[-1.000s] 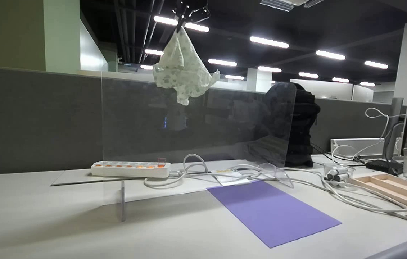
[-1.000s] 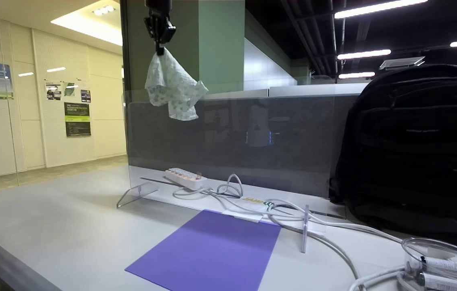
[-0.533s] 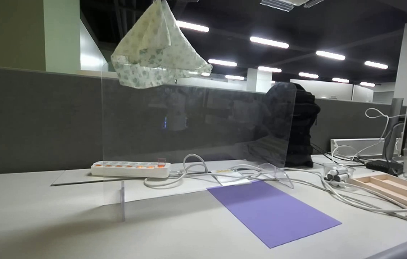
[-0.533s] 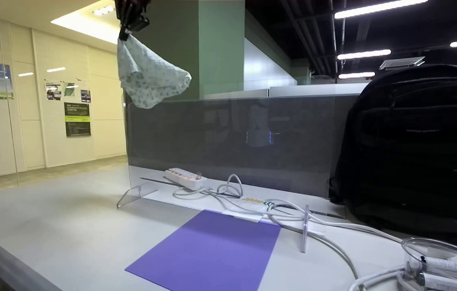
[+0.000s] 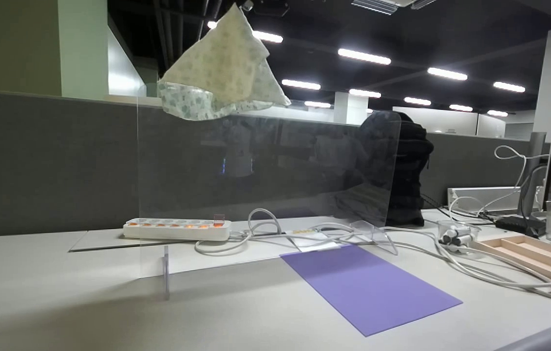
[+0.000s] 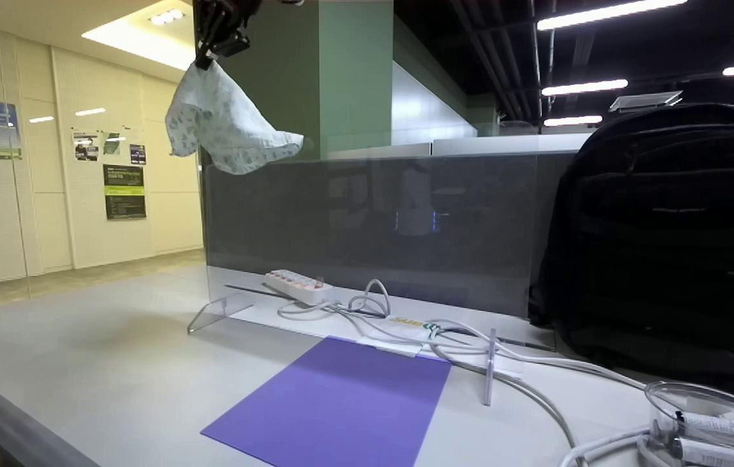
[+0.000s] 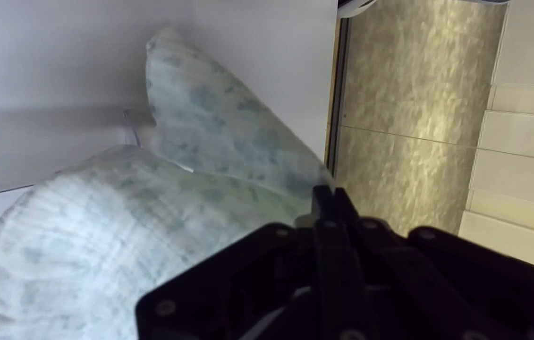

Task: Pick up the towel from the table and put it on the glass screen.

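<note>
While the claw [image 7: 331, 192] grips, the towel [image 5: 224, 68] hangs near the screen's [image 5: 275, 168] edge.

In an exterior view, the towel [image 6: 220, 117] hangs from the gripper [image 6: 203, 59] at the upper left corner of the glass screen [image 6: 367, 224]; contact is unclear. The screen stands on a table [image 6: 133, 370], a power strip [image 6: 300, 288] behind it, a sheet [image 6: 341, 402] in front, a backpack [image 6: 665, 253] to its right.

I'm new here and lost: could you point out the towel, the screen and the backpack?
Towel [image 5: 224, 68]: in an exterior view, middle of the hanging cloth.
Screen [image 5: 282, 175]: in an exterior view, middle of the clear pane.
Backpack [image 6: 665, 256]: in an exterior view, middle of its visible black side.
</note>
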You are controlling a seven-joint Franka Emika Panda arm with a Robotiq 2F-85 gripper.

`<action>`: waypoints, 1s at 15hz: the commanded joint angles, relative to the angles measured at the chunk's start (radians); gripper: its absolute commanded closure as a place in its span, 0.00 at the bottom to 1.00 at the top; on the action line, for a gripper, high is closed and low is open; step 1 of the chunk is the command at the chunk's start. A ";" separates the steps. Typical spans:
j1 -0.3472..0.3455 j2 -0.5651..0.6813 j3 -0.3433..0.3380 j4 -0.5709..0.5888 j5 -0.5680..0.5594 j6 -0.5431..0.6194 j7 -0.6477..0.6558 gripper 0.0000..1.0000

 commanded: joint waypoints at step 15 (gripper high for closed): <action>-0.059 0.043 -0.036 0.052 -0.004 0.196 0.032 1.00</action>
